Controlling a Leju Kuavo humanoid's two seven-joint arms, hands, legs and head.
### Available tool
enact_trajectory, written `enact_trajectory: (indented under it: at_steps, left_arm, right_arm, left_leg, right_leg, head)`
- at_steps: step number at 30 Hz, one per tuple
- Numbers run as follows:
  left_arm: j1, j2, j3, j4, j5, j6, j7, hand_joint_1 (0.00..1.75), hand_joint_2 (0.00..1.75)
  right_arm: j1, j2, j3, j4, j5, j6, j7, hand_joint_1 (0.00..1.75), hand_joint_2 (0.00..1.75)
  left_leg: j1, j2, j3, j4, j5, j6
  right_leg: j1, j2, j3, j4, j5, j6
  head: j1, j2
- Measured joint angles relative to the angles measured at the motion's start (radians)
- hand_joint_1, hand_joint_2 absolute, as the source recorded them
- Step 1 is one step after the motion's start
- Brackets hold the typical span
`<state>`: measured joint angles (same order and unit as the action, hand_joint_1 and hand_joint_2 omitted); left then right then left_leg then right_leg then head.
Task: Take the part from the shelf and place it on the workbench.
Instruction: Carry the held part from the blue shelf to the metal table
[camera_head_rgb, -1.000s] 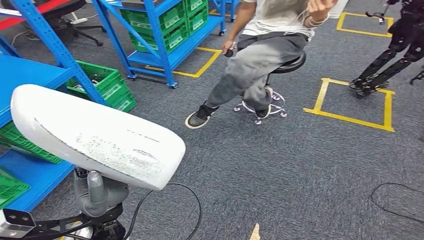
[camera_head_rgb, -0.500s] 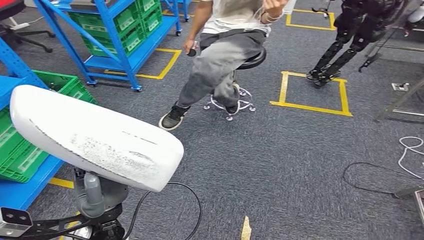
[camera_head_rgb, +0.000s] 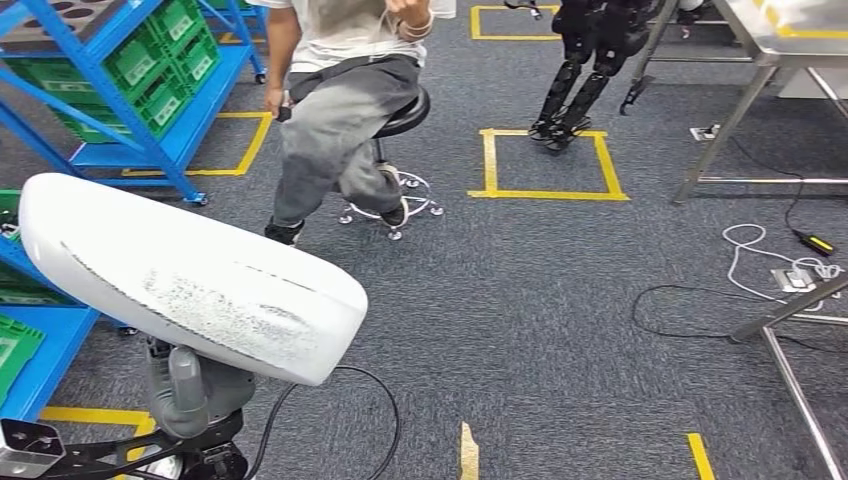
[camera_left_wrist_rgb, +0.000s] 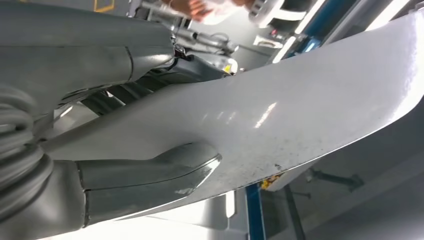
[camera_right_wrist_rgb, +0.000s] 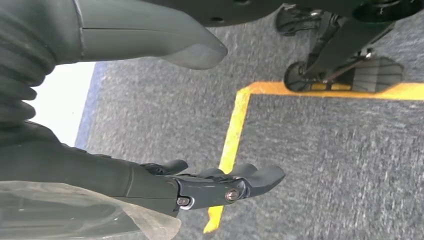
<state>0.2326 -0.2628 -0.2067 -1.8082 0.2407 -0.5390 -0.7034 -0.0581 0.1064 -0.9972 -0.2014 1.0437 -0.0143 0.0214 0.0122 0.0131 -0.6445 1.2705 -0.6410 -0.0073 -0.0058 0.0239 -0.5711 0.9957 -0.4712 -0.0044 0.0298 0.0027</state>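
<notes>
I carry a large white moulded part (camera_head_rgb: 190, 275) low at the left of the head view, tilted down to the right. My left hand (camera_head_rgb: 195, 385) holds it from underneath. In the left wrist view the thumb (camera_left_wrist_rgb: 150, 172) presses on the part's glossy surface (camera_left_wrist_rgb: 300, 110), and dark fingers (camera_left_wrist_rgb: 195, 65) lie across its other side. My right hand (camera_right_wrist_rgb: 150, 182) hangs over grey carpet with thumb and fingers apart and nothing in them. A steel workbench (camera_head_rgb: 775, 45) stands at the far right.
A person (camera_head_rgb: 340, 90) sits on a stool ahead on the left. Blue shelves (camera_head_rgb: 140, 100) with green bins stand far left. Another robot's black legs (camera_head_rgb: 580, 70) stand in a yellow tape square. Cables (camera_head_rgb: 770, 265) and a table leg (camera_head_rgb: 795, 375) lie on the right.
My view has swung to the right: the shelves and the seated person slid left and the steel workbench came into sight. The part stays in my left hand as before.
</notes>
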Motion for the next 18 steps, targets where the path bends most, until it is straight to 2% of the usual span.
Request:
enact_trajectory:
  at_steps: [1, 2, 3, 5, 6, 7, 8, 9, 10, 12, 13, 14, 15, 16, 17, 18]
  left_arm:
    - [0.001, 0.000, 0.002, 0.000, 0.000, 0.000, 0.000, 1.75, 1.75]
    - [0.001, 0.000, 0.003, 0.001, 0.000, 0.000, 0.000, 1.75, 1.75]
    - [0.001, 0.000, 0.004, 0.001, 0.000, 0.000, 0.000, 1.75, 1.75]
    - [0.002, 0.000, 0.004, 0.001, 0.000, -0.001, 0.000, 1.75, 1.75]
    - [0.002, 0.000, 0.004, 0.001, 0.001, -0.002, 0.000, 1.75, 1.75]
    - [0.002, -0.001, 0.005, 0.001, 0.002, -0.004, 0.000, 1.75, 1.75]
    - [0.003, -0.001, 0.006, 0.001, 0.005, -0.007, 0.000, 1.75, 1.75]
    - [0.003, -0.002, 0.006, 0.001, 0.007, -0.010, 0.000, 1.75, 1.75]
    - [0.003, -0.003, 0.006, 0.001, 0.009, -0.013, 0.000, 1.75, 1.75]
    - [0.004, -0.005, 0.007, 0.001, 0.010, -0.018, 0.000, 1.75, 1.75]
    - [0.004, -0.006, 0.008, 0.001, 0.010, -0.020, 0.000, 1.75, 1.75]
    - [0.005, -0.006, 0.009, 0.001, 0.009, -0.021, 0.000, 1.75, 1.75]
    - [0.006, -0.006, 0.010, 0.001, 0.005, -0.022, 0.000, 1.75, 1.75]
    - [0.006, -0.006, 0.011, 0.001, -0.003, -0.023, 0.000, 1.75, 1.75]
    - [0.006, -0.006, 0.010, 0.002, -0.013, -0.025, 0.000, 1.75, 1.75]
    - [0.006, -0.006, 0.009, 0.002, -0.026, -0.025, 0.000, 1.75, 1.75]
  right_arm:
    - [0.000, 0.000, 0.000, 0.000, 0.000, 0.000, 0.000, 0.00, 1.75]
    - [0.001, 0.000, 0.000, 0.000, 0.000, 0.000, 0.000, 0.00, 1.75]
    - [0.002, 0.000, 0.000, 0.000, 0.000, 0.000, 0.000, 0.00, 1.75]
    - [0.002, 0.000, 0.000, 0.000, 0.000, 0.000, 0.000, 0.00, 1.75]
    - [0.001, 0.001, 0.000, 0.000, 0.000, 0.001, 0.000, 0.00, 1.75]
    - [0.000, 0.001, 0.000, 0.000, 0.000, 0.001, 0.000, 0.00, 1.75]
    - [0.001, 0.001, 0.000, 0.000, 0.000, 0.001, -0.001, 0.00, 1.75]
    - [0.003, 0.001, 0.000, 0.000, 0.000, 0.002, -0.001, 0.00, 1.75]
    - [0.005, 0.001, 0.000, 0.000, 0.000, 0.002, -0.002, 0.00, 1.75]
    - [0.007, 0.001, -0.001, 0.000, 0.000, 0.004, -0.003, 0.00, 1.75]
    - [0.005, 0.001, -0.001, 0.000, 0.000, 0.004, -0.004, 0.00, 1.75]
    - [0.002, 0.001, -0.001, 0.000, 0.000, 0.005, -0.004, 0.00, 1.75]
    - [0.001, 0.001, -0.001, 0.000, -0.001, 0.007, -0.005, 0.00, 1.75]
    - [0.001, 0.001, -0.001, 0.000, -0.002, 0.008, -0.006, 0.00, 1.75]
    - [0.001, 0.001, -0.002, 0.000, -0.003, 0.009, -0.008, 0.00, 1.75]
    - [0.003, 0.001, -0.004, 0.000, -0.006, 0.010, -0.011, 0.00, 1.75]
  left_leg:
    - [0.000, -0.002, -0.013, 0.024, 0.002, 0.001]
    - [-0.001, -0.005, -0.010, 0.012, 0.024, 0.004]
    - [-0.001, -0.012, 0.009, -0.038, 0.062, 0.008]
    - [0.002, -0.063, 0.062, -0.168, 0.129, 0.018]
    - [0.002, -0.088, 0.080, -0.215, 0.145, 0.021]
    - [0.001, -0.105, 0.088, -0.238, 0.146, 0.022]
    - [0.000, -0.104, 0.090, -0.245, 0.143, 0.023]
    - [-0.001, -0.093, 0.091, -0.250, 0.144, 0.026]
    - [-0.001, -0.080, 0.095, -0.256, 0.147, 0.030]
    - [0.003, -0.051, 0.101, -0.270, 0.153, 0.041]
    - [0.002, -0.034, 0.103, -0.272, 0.154, 0.044]
    - [0.002, -0.018, 0.103, -0.273, 0.153, 0.046]
    - [0.001, -0.001, 0.103, -0.273, 0.152, 0.047]
    - [0.000, 0.015, 0.104, -0.272, 0.150, 0.047]
    - [0.000, 0.029, 0.104, -0.272, 0.149, 0.045]
    - [0.000, 0.041, 0.106, -0.272, 0.147, 0.043]
  right_leg:
    - [0.001, 0.015, 0.001, 0.001, 0.000, -0.001]
    - [0.002, 0.030, 0.002, 0.002, 0.000, -0.001]
    - [0.003, 0.046, 0.003, 0.003, 0.000, -0.001]
    - [0.003, 0.074, 0.000, 0.009, -0.001, 0.003]
    - [0.001, 0.087, -0.006, 0.012, 0.000, 0.007]
    - [-0.002, 0.098, -0.013, 0.014, 0.001, 0.014]
    - [-0.004, 0.109, -0.018, 0.014, 0.004, 0.021]
    - [-0.008, 0.119, -0.025, 0.011, 0.006, 0.028]
    - [-0.010, 0.112, -0.031, 0.014, 0.004, 0.033]
    - [-0.010, 0.062, -0.062, 0.065, -0.026, 0.040]
    - [-0.010, 0.027, -0.090, 0.122, -0.055, 0.044]
    - [-0.011, 0.004, -0.124, 0.188, -0.084, 0.049]
    - [-0.013, -0.007, -0.153, 0.245, -0.106, 0.054]
    - [-0.015, -0.014, -0.168, 0.278, -0.112, 0.059]
    - [-0.016, -0.019, -0.163, 0.272, -0.101, 0.062]
    - [-0.017, -0.026, -0.137, 0.230, -0.075, 0.064]
  head:
    - [0.000, 0.000]
    - [0.000, 0.000]
    - [0.000, 0.000]
    - [0.001, 0.000]
    - [0.000, 0.000]
    - [0.000, 0.000]
    - [0.000, 0.000]
    - [-0.001, 0.000]
    - [0.000, 0.000]
    - [0.004, 0.000]
    - [0.005, 0.000]
    - [0.007, 0.000]
    - [0.006, 0.000]
    - [0.006, 0.000]
    - [0.006, 0.000]
    - [0.006, 0.000]
